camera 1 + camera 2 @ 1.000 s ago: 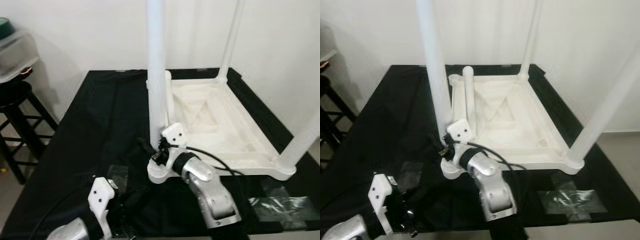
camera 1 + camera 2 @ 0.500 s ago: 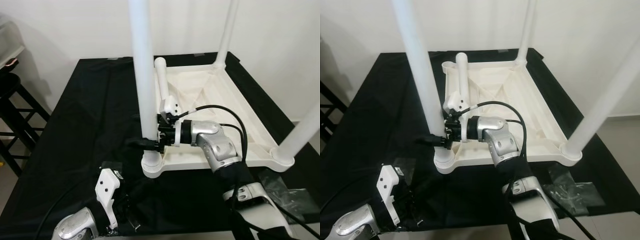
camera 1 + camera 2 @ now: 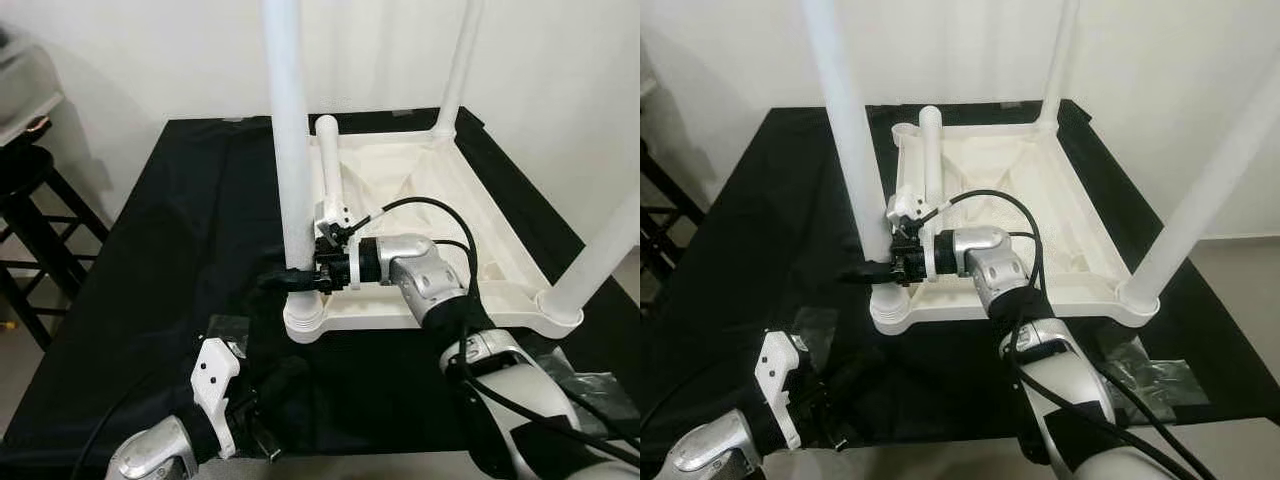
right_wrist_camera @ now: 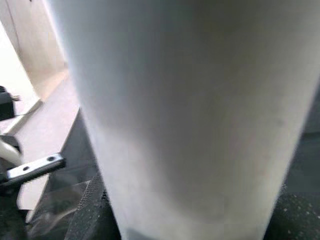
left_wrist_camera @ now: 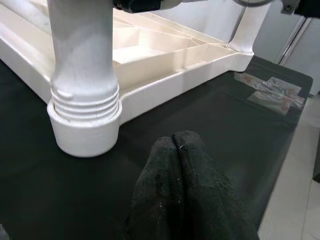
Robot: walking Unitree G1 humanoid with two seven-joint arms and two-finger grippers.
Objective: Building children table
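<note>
Right gripper (image 3: 300, 279) clenched around leg (image 3: 290, 150) low down, at frame centre, likely to twist it into corner socket (image 3: 303, 322) of upturned tabletop (image 3: 440, 215) on desk (image 3: 180, 230). Left gripper (image 5: 180, 150) pinched shut, holding nothing, idle at lower left.

The tall white plastic table leg (image 3: 290, 150) nearest the robot runs out past the top edge of both eye views, as does the thin white far leg (image 3: 460, 65), and the thick white leg at the right (image 3: 605, 255) runs out past the right edge, so none of their free ends shows. In the right wrist view that nearest leg is a blurred pale column that hides most of the view from the right gripper (image 3: 292, 281), whose black fingers reach across the front of it in the eye views. The black stool (image 3: 30, 215) is cut by the left edge.
</note>
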